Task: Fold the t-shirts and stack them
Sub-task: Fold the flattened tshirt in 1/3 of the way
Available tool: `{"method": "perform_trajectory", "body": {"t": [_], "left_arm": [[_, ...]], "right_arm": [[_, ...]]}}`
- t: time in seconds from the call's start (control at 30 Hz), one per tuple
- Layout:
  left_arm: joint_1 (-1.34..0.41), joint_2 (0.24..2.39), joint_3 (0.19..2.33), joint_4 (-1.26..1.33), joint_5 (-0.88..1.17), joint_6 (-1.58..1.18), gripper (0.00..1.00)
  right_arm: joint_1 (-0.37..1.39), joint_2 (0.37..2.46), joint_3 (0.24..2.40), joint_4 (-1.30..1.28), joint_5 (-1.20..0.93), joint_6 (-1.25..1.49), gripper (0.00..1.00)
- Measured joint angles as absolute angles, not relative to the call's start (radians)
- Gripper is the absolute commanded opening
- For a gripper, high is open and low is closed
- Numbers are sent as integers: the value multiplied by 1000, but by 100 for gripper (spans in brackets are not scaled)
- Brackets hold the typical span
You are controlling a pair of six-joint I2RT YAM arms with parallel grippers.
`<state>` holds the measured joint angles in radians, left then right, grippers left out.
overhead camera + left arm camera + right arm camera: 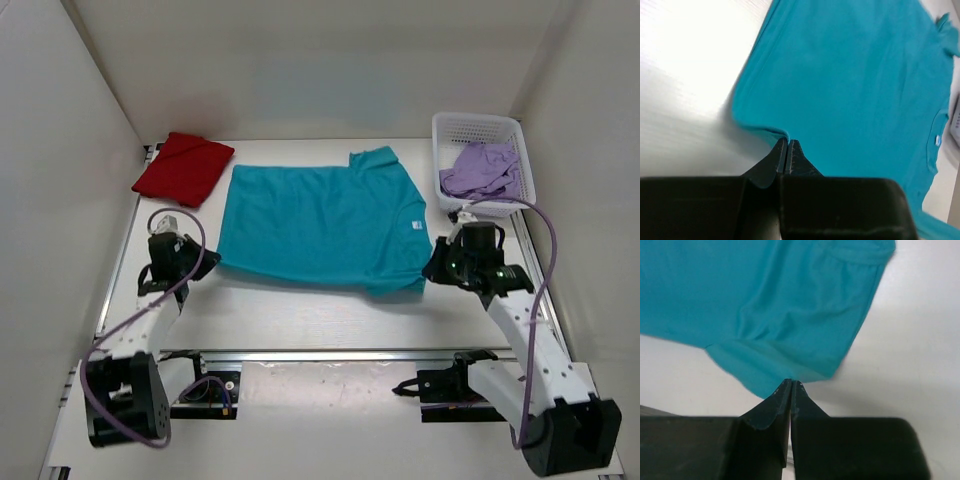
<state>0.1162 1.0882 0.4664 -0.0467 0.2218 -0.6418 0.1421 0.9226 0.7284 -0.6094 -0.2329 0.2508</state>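
Observation:
The teal t-shirt (pixel 320 225) lies spread across the middle of the table, one sleeve folded in at the far right. My left gripper (pixel 207 262) is shut on its near left corner; in the left wrist view the jaws (pixel 787 141) meet on the hem of the teal cloth (pixel 850 75). My right gripper (pixel 432 268) is shut on the near right corner, where the closed tips (pixel 791 383) pinch the edge of the teal cloth (pixel 765 300). The near edge hangs above the table. A folded red t-shirt (pixel 183 167) sits at the far left. The lilac t-shirt (pixel 482 170) lies crumpled in the basket.
The white mesh basket (pixel 478 125) stands at the far right corner, just behind my right arm. White walls close in the table on three sides. A metal rail (pixel 330 355) runs along the near edge between the arm bases.

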Motion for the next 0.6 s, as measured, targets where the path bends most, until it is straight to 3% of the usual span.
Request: {"method": "perform_trajectory", "body": {"t": [0.17, 0.27, 0.47, 0.6], "left_arm": [[138, 912, 376, -72, 256, -622, 0], [146, 888, 355, -80, 269, -619, 0], [119, 935, 351, -62, 271, -633, 0], [120, 1055, 364, -7, 268, -662, 0]], "right_arm": [[235, 788, 722, -759, -181, 312, 0], [193, 784, 748, -793, -211, 312, 0], [67, 822, 735, -768, -258, 295, 0], [71, 972, 738, -669, -268, 284, 0]]}}
